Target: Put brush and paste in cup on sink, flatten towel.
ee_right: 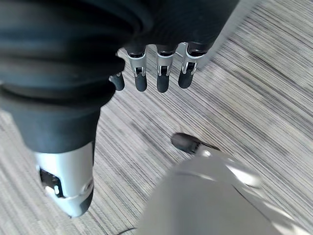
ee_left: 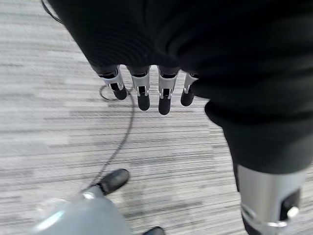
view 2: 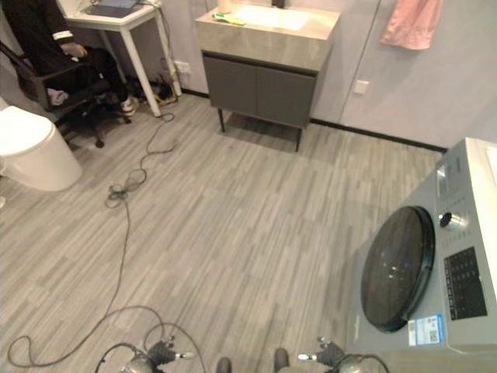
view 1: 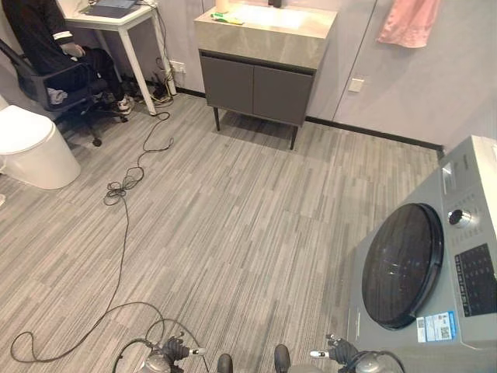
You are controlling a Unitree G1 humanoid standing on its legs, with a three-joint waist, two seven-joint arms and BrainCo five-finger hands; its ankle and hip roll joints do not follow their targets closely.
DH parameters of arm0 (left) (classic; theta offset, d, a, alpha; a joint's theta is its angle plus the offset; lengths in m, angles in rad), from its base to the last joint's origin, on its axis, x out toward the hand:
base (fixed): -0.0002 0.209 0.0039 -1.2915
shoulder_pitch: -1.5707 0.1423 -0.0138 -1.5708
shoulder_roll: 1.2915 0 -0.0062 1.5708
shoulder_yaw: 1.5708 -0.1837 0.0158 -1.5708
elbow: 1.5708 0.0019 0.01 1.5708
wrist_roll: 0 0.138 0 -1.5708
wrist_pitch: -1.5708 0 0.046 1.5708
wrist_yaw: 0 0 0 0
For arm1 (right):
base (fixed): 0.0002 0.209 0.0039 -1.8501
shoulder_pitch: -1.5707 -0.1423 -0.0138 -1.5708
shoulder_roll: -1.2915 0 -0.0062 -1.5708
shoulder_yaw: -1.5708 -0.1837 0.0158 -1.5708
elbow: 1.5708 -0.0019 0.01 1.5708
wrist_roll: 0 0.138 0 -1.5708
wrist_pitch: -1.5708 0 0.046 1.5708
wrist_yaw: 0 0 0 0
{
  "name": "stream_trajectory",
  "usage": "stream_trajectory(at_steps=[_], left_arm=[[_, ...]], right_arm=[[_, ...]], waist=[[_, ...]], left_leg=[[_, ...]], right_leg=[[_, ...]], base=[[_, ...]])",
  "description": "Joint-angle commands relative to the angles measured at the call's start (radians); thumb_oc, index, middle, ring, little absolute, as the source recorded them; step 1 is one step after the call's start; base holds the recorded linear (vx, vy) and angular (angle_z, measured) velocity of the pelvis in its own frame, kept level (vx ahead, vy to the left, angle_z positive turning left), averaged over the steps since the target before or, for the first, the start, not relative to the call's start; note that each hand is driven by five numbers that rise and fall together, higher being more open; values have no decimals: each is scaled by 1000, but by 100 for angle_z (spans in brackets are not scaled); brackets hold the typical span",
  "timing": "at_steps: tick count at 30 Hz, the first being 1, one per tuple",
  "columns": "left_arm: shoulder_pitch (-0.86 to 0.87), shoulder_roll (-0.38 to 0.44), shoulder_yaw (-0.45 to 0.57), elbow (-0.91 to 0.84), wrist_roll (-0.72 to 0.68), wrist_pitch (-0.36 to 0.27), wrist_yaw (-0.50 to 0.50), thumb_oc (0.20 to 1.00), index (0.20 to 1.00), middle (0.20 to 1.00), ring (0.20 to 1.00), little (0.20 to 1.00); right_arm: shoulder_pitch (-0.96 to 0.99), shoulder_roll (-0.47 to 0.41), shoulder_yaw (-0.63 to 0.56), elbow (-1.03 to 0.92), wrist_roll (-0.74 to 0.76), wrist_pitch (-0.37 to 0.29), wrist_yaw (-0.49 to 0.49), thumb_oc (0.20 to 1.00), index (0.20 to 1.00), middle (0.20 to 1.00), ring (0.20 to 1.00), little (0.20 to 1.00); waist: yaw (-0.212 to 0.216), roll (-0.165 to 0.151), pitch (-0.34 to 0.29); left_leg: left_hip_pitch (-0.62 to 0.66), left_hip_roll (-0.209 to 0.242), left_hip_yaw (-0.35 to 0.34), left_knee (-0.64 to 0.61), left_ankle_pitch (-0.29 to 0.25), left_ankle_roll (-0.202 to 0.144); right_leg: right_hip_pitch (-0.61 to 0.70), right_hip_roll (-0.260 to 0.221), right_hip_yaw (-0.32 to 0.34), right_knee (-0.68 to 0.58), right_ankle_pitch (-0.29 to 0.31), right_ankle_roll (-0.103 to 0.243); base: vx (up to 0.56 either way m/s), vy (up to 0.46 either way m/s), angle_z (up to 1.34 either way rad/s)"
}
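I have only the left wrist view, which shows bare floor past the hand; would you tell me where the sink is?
Observer: The sink stands at the far wall, across the floor ahead.
Operator: Thank you. Is the towel anywhere in sight?
Observer: A pink towel hangs on the wall to the right of the sink.
Operator: And is the right hand free?
Observer: Yes, the right hand holds nothing; its fingers are straight over the floor.

To your right stands a washing machine [view 1: 435, 264] with its dark round door. At far left you have a white toilet [view 1: 31, 148] and a seated person [view 1: 46, 39] at a white table [view 1: 116, 22].
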Motion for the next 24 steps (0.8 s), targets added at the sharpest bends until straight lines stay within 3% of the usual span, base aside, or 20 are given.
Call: stream_trajectory(at_steps=[1, 4, 8, 9, 12, 24], left_arm=[[-47, 9, -24, 28, -8, -28, 14, 1000, 1000, 1000, 1000, 1000], [-60, 12, -29, 12, -20, -32, 21, 1000, 1000, 1000, 1000, 1000], [-97, 31, -26, -68, -77, -52, 51, 1000, 1000, 1000, 1000, 1000], [-97, 45, -26, -116, -92, -69, 70, 1000, 1000, 1000, 1000, 1000], [-88, 58, -20, -161, -105, -77, 92, 1000, 1000, 1000, 1000, 1000], [-79, 59, -11, -164, -124, -82, 91, 1000, 1000, 1000, 1000, 1000]], right_arm=[[3, -23, 17, -25, -12, -32, -21, 1000, 1000, 1000, 1000, 1000], [-1, -28, 14, -72, 18, -43, -28, 1000, 1000, 1000, 1000, 1000], [-9, -52, 0, -221, 91, -72, -41, 1000, 1000, 1000, 1000, 1000], [5, -57, -18, -270, 117, -90, -50, 1000, 1000, 1000, 1000, 1000], [-5, -51, -33, -267, 160, -101, -60, 1000, 1000, 1000, 1000, 1000], [-8, -46, -39, -257, 179, -105, -63, 1000, 1000, 1000, 1000, 1000]], waist=[[19, -16, -28], [21, -18, -13], [9, -34, 48], [3, -38, 59], [-5, -44, 61], [-7, -45, 60]], left_leg=[[-20, -38, 60, 78, -69, -7], [-49, -35, 62, 126, -81, -13], [-164, -32, 74, 315, -128, -32], [-208, -21, 83, 404, -165, -33], [-248, -7, 91, 504, -219, -20], [-249, -6, 92, 522, -232, -15]], right_leg=[[-56, -33, 12, 88, -33, 71], [-81, -31, 0, 137, -54, 68], [-176, -30, -14, 295, -99, 62], [-217, -33, -23, 376, -125, 63], [-257, -31, -9, 468, -165, 55], [-259, -27, 0, 485, -173, 52]], base=[[0, 0, 0], [-61, -23, 8], [-166, -17, 19], [-82, -11, 39], [-19, -2, 12], [4, 0, -6]])
